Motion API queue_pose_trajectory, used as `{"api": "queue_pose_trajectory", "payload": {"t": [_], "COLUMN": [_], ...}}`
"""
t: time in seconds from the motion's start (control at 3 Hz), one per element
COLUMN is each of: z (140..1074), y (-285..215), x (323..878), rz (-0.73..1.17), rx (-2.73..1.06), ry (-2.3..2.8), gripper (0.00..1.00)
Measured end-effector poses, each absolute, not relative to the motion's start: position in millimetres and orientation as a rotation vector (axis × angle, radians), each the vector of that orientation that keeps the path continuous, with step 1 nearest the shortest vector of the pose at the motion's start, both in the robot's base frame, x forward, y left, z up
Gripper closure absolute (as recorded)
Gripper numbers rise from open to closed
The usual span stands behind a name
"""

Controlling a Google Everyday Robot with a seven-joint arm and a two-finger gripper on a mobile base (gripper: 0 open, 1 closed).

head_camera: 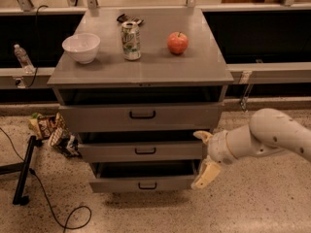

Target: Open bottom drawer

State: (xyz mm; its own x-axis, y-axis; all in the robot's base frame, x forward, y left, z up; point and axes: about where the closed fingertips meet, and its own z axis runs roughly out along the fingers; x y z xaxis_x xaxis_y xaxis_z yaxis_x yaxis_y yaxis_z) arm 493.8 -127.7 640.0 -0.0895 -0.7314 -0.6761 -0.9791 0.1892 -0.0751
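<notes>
Grey drawers ajar, gripper at the right edge

Lowest of three, the bottom drawer (146,182) juts partly out, its inside too dark to read. The gripper (204,155) hangs beside its right corner, jaws spread wide, gripping nothing. Speckled floor (146,213) lies open in front.

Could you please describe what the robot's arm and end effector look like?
The arm is a smooth, rounded, off-white shell with a ringed wrist joint; no cables show. Its end effector, by the right end of the bottom drawer, has two cream, tapered fingers.
</notes>
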Motion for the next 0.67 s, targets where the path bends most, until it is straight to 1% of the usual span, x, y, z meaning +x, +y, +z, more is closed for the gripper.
{"api": "queue_pose_trajectory", "payload": {"t": [0.33, 0.67], "z": [571.6, 499.5], "y": [-130.1, -130.0], "x": [488.0, 497.1], "rz": [0.575, 0.507], "rx": [-1.580, -1.561], "ry": [1.889, 1.893], "gripper": [0.00, 0.00]}}
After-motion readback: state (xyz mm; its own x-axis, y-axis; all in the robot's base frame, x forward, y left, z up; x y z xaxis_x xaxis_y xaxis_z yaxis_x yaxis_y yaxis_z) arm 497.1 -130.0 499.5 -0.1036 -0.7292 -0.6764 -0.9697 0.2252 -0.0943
